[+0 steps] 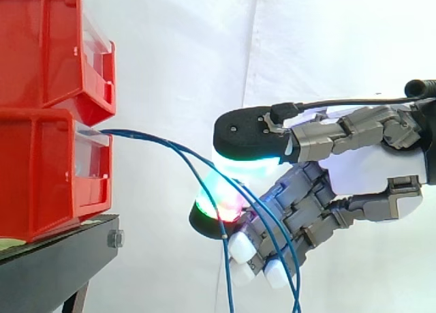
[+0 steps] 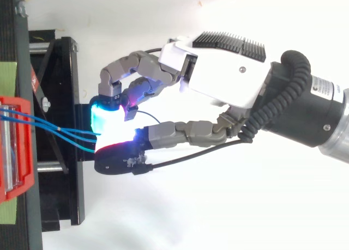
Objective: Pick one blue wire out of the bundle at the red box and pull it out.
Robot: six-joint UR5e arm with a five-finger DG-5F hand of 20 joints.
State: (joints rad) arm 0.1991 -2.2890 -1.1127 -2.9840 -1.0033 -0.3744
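Note:
Blue wires (image 1: 146,136) come out of the front of the lower red bin (image 1: 48,170) and arc right and down into my hand (image 1: 381,170). The hand's fingers are curled, and its thumb pad (image 1: 242,132) and a glowing fingertip (image 1: 211,214) close on the wires from above and below. Below the fingers the wires hang down out of the side view. From above, three blue wires (image 2: 54,129) run from the red bin (image 2: 24,179) to the cyan-lit fingertip (image 2: 106,119) and the thumb (image 2: 117,157). I cannot tell how many wires are pinched.
A second red bin (image 1: 41,47) is stacked on the lower one. Both stand on a black stand (image 1: 61,258), whose frame (image 2: 54,97) reaches under the fingertips. A white curtain hangs behind, and the arm enters from the right.

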